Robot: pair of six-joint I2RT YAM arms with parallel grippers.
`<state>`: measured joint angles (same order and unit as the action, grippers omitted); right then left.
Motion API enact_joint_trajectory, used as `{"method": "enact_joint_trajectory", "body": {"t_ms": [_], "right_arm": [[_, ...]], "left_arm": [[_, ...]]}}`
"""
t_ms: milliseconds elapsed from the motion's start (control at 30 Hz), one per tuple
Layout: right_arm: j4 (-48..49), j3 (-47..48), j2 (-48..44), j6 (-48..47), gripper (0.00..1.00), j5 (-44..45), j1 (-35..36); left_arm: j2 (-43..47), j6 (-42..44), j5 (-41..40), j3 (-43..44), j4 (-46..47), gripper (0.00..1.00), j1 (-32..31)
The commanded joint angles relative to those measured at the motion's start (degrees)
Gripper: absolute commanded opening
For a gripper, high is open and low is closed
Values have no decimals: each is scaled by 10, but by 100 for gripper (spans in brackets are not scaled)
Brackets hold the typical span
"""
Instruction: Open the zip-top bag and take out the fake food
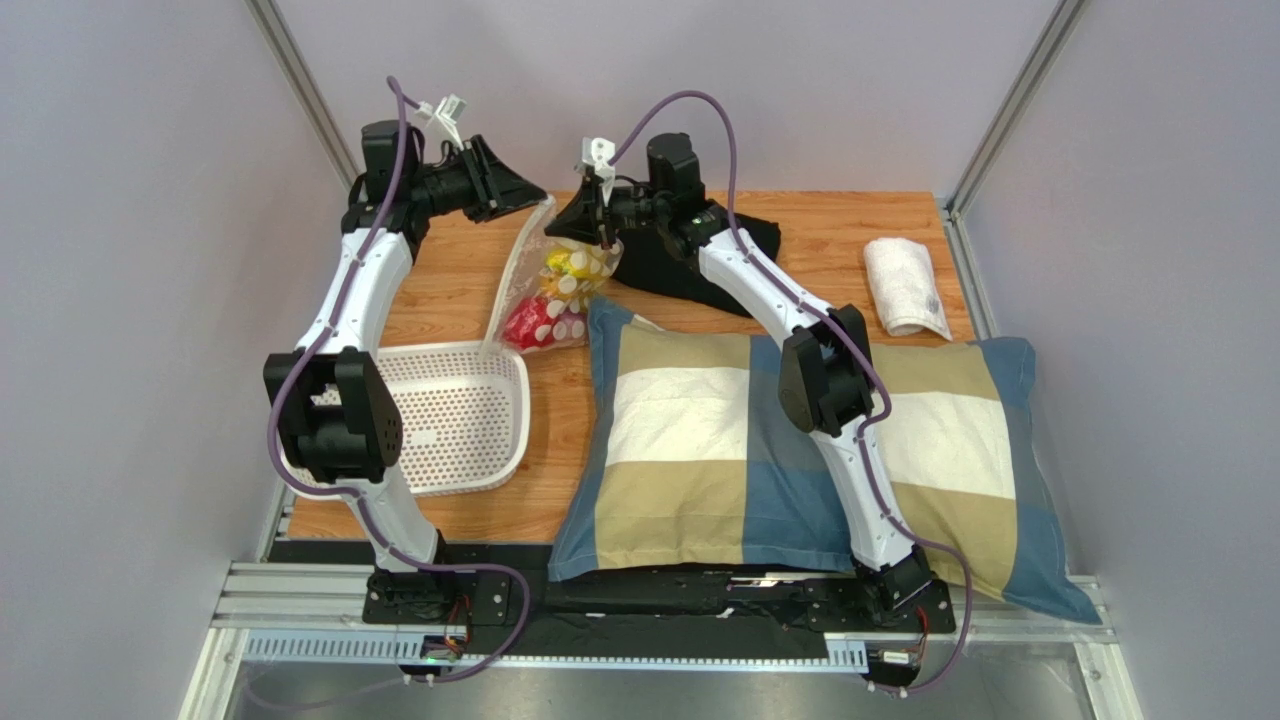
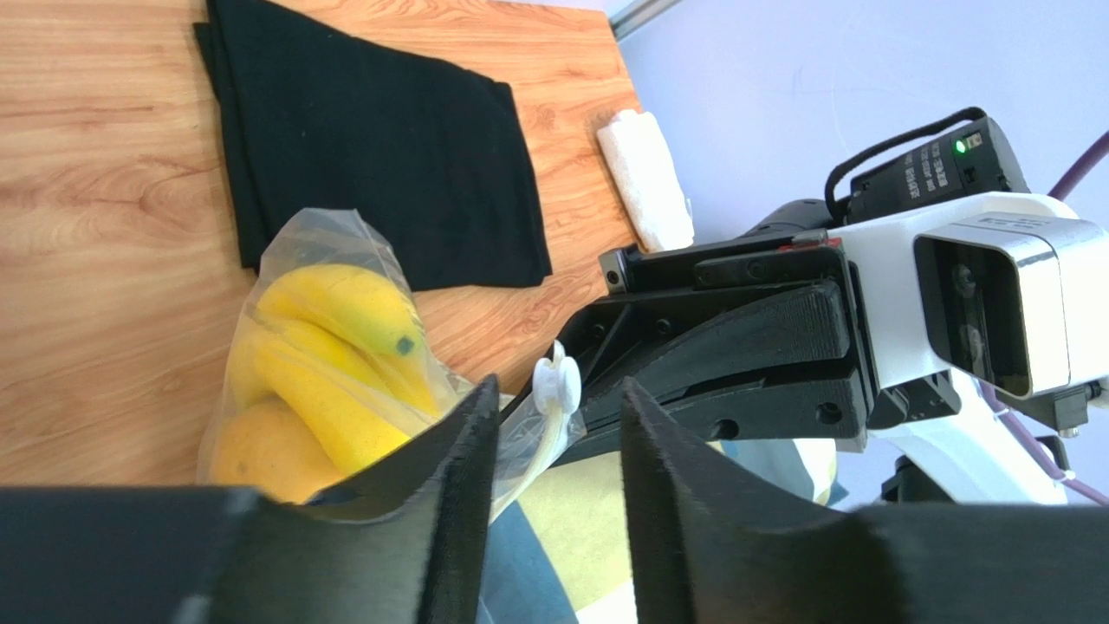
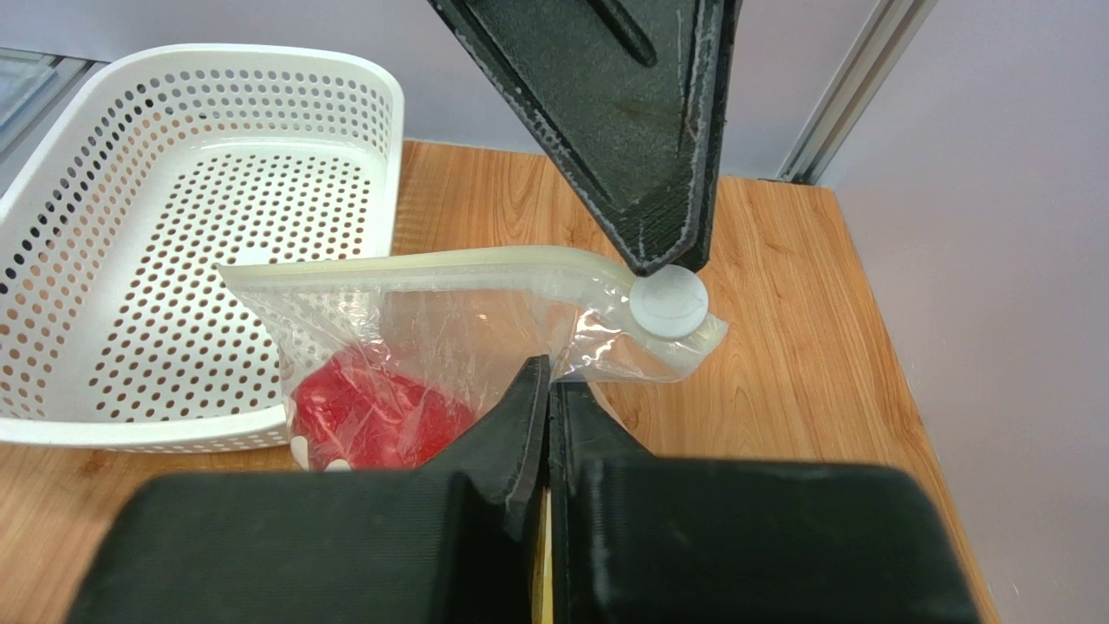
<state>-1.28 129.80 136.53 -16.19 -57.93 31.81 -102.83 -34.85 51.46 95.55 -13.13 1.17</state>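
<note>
Tabletop (image 1: 824, 248) of wood, lilac walls (image 1: 135, 180)

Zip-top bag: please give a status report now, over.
Right gripper shut on zip-top bag edge. Left gripper open, tips at white slider. Fake food inside bag. Checked pillow beside bag, not blocking.

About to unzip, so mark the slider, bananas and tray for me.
slider (image 3: 669, 303), right wrist view, centre of its white knob.
bananas (image 2: 349, 312), left wrist view, middle of the top banana.
tray (image 3: 234, 59), right wrist view, far rim.
</note>
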Motion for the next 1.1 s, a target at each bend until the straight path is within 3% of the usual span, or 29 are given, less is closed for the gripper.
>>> {"method": "enact_joint_trajectory", "body": {"t_ms": [0,400,533,567,633,667,900,1067], "right_arm": [[1,32,-23,-12,0,4,4],[5,39,-17,-9,0,12,11],[1,40,-18,-9,1,15,11],[-4,38,-19,-10,11,19,11],[-5,30,-28,-10,39,25,10],[-4,23,-29,-10,42,23,8],[-1,38,-20,-3,48,15,5],[26,41,-17,18,44,16,1]], "left_arm": [[-3,5,22,25,-1,45,1],[-21,-3,43,38,5,32,-5],[-15,4,36,39,4,5,-5],[-10,14,35,39,3,4,-6],[-4,24,36,37,14,0,-5],[2,34,43,33,18,0,-5],[20,70,103,8,68,0,-7],[34,105,116,-6,64,0,-9]]}}
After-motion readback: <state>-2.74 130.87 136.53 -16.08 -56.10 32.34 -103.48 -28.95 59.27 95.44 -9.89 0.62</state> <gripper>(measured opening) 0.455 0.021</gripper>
